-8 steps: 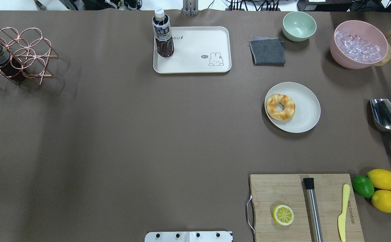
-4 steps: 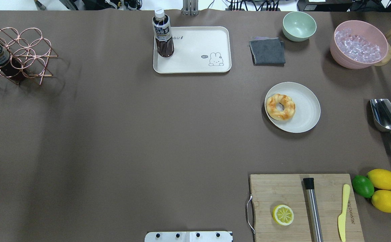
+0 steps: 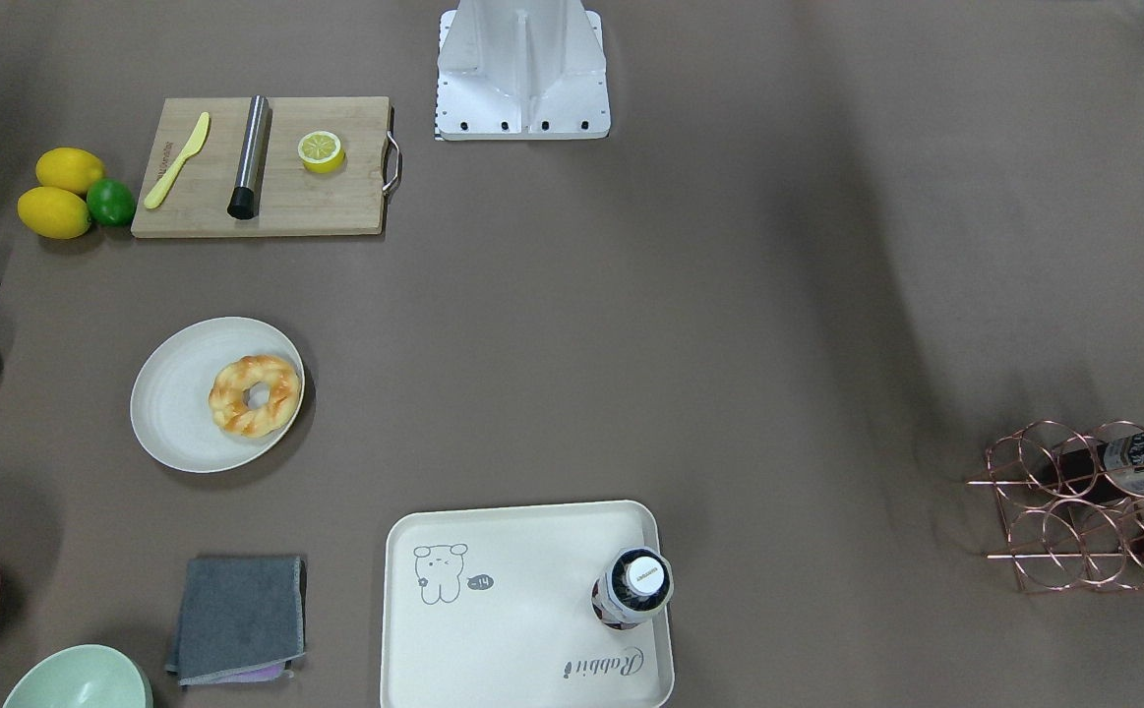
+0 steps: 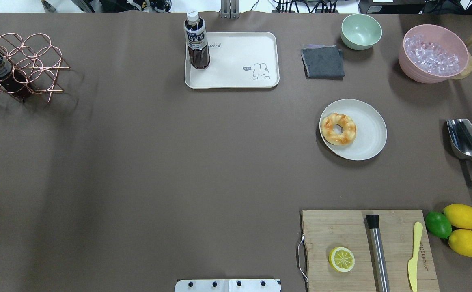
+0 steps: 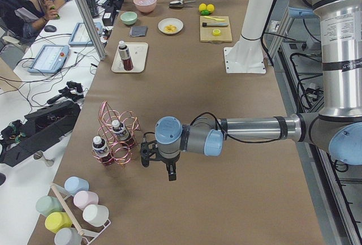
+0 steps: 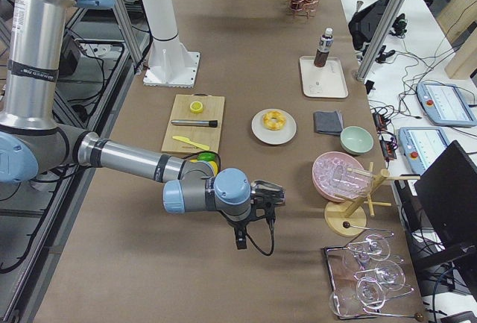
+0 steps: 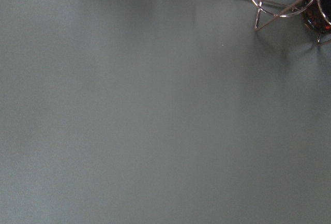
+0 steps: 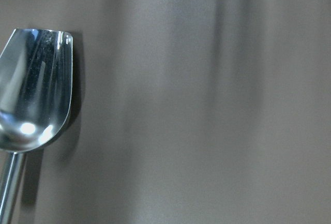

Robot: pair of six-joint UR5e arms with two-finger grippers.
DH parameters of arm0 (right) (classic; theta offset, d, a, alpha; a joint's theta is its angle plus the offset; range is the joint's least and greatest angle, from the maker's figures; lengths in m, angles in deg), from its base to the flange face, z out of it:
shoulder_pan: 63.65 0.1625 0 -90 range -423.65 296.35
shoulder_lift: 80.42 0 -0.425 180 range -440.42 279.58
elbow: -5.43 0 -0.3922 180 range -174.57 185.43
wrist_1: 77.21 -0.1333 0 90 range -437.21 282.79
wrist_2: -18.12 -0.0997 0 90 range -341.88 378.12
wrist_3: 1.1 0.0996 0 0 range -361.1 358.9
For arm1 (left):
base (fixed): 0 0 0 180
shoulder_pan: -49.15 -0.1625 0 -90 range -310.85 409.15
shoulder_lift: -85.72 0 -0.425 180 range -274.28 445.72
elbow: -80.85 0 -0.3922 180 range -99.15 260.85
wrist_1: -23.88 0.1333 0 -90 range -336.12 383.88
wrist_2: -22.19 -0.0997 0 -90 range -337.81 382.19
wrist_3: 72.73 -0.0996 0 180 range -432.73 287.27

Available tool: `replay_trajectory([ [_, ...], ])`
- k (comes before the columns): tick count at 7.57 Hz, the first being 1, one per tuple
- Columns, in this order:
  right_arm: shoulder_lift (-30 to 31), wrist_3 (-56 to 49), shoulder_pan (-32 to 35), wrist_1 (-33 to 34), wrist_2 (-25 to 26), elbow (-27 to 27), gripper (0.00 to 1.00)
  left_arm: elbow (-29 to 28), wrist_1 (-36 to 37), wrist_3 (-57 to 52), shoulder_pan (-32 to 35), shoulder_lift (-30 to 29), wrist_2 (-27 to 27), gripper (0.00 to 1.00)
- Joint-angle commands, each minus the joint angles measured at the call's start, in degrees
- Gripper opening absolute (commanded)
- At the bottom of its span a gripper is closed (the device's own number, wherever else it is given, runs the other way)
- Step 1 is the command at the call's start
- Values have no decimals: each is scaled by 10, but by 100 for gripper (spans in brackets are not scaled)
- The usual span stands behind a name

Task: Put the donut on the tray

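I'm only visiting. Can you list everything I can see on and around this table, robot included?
donut: 1, golden-brown, on the plate
plate: 1, off-white, right of centre
tray: 1, cream, far middle
bottles: 3, dark drink; one upright on the tray, two in the rack
rack: 1, copper wire, far left
cloth: 1, grey, right of the tray
green bowl: 1, empty, far side
pink bowl: 1, holding ice, far right
scoop: 1, metal, right edge
cutting board: 1, wooden, near right
lemon half, metal rod, yellow knife: 1 each, on the board
lemons: 2, yellow, beside the board
lime: 1, green, touching them
cups: several, pastel, left end
glasses: several, clear, right end
left gripper: black, over the left end
right gripper: black, over the right end
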Motion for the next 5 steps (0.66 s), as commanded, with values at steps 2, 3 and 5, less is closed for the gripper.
replay_trajectory([
  [2, -42, 100, -26, -24, -12, 14, 100, 1, 0, 0, 0, 2, 0, 98],
  [3, -74, 144, -68, -23, -10, 12, 100, 1, 0, 0, 0, 2, 0, 98],
  [5, -148, 255, -159, -23, -4, 8, 100, 1, 0, 0, 1, 3, 0, 98],
])
